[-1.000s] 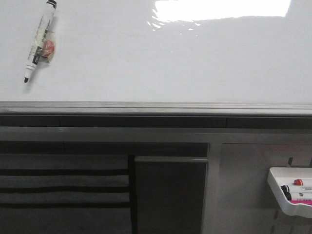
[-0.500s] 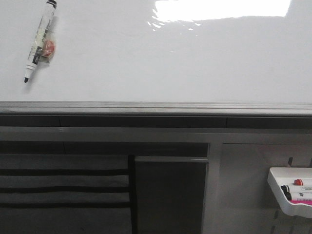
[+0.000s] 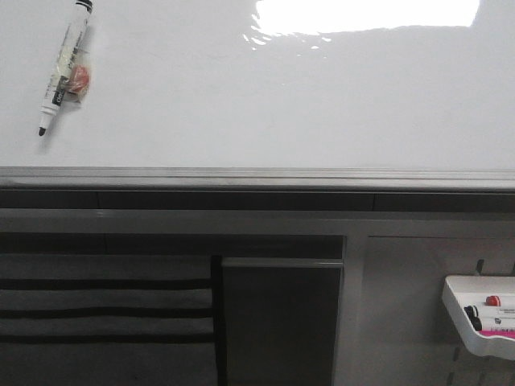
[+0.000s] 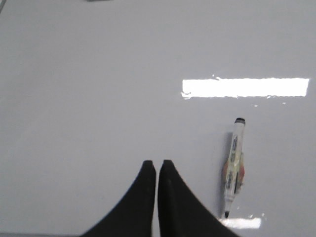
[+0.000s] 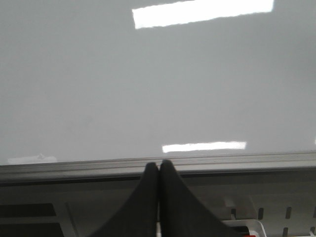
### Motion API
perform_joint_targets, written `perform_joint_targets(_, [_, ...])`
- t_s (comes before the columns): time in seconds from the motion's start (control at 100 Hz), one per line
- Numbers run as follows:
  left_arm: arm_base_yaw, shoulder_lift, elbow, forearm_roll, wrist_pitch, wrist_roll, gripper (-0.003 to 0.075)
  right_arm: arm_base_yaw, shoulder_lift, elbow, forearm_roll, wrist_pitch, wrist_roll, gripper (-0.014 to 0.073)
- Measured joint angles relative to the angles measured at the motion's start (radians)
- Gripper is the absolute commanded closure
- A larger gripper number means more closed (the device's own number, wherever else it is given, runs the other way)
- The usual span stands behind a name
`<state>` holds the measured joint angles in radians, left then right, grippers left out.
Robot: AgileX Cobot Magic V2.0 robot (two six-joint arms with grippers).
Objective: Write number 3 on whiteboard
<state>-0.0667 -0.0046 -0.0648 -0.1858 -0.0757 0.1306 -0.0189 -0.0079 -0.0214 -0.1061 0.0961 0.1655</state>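
The whiteboard (image 3: 265,104) is glossy white with a grey edge rail along its near side. No number 3 shows on it. An uncapped black-tipped marker (image 3: 64,66) lies on the board at the far left, also in the left wrist view (image 4: 234,165). My left gripper (image 4: 157,164) is shut and empty above the board, with the marker lying apart from it to one side. My right gripper (image 5: 159,164) is shut and empty over the board's edge rail (image 5: 237,160). Neither gripper shows in the front view.
A small white plastic tray (image 3: 483,315) with several markers hangs below the board at the lower right. A dark cabinet front (image 3: 282,322) and striped panel (image 3: 105,314) sit under the rail. Bright glare patches lie on the board.
The marker has shifted very slightly up in the front view. Nothing else has visibly changed.
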Motion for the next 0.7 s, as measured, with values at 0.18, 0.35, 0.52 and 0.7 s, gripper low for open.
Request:
perform_joint_targets(0.18, [0.0,0.067,-0.24,-0.005,0.231,0.003,0.0741,0.0,0.041,-0.188,0.019,0.166,0.0,0.0663])
perform_joint_targets(0.35, [0.0,0.231,-0.419,0.004,0.45,0.057,0.0741,0.0,0.186,-0.357,0.026,0.295,-0.027,0.0663])
perform_joint_targets(0.52, [0.0,0.366,-0.477,0.002,0.505,0.071,0.0741,0.0,0.345,-0.478,0.028,0.399,-0.113,0.0663])
perform_joint_targets(0.7, [0.0,0.442,-0.477,0.0,0.51,0.072,0.0741,0.0,0.454,-0.498,0.028,0.417,-0.133,0.0663])
